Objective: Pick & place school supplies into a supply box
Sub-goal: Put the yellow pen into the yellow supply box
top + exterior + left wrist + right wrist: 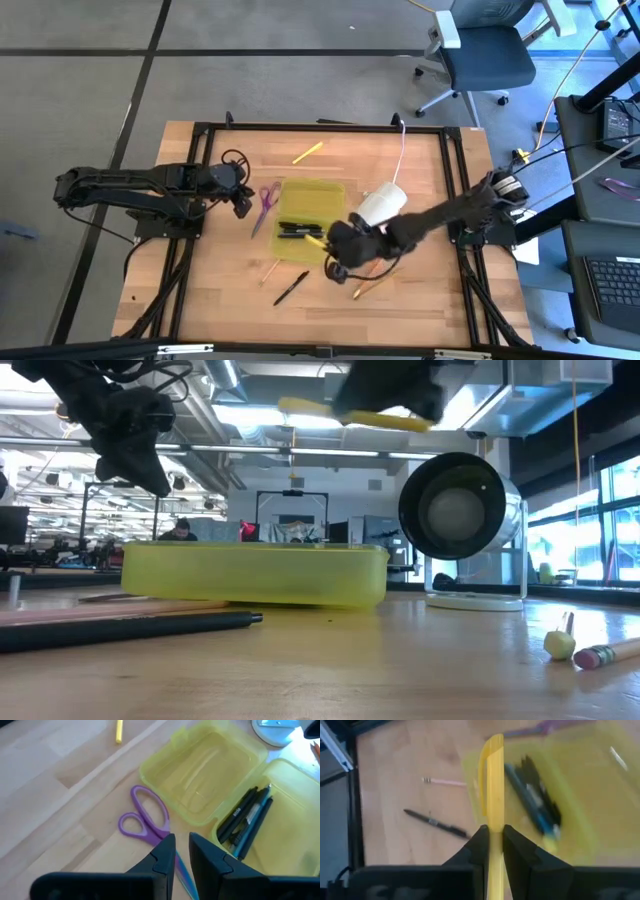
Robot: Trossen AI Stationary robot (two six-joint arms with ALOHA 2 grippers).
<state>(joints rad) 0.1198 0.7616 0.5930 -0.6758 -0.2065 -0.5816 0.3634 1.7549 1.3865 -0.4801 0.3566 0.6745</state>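
The supply box [322,200] lies open in the table's middle, with black and blue-grey pens [296,230] in its near half. My right gripper [494,836] hovers over the box's near right corner, shut on a yellow pen [493,775]. In the low view the right gripper [388,390] is well above the box [255,574]. My left gripper [181,851] hangs above the purple scissors [145,817], which lie flat left of the box, its fingers a narrow gap apart. A yellow marker [307,152], a black pen [290,288] and pencils [368,287] lie on the table. My right gripper pinches the yellow pen's barrel [494,822] between its two fingers. The pen runs along the fingers and sticks out past their tips, clip end [484,765] forward. It is lifted clear and roughly level above the box, as the low view shows [340,415].
A white cylinder on a cord [382,204] stands right of the box, close to the right arm. A thin pencil [268,270] lies near the box's near left corner. The black frame rails [455,190] border the table. An office chair [480,50] stands beyond the far edge.
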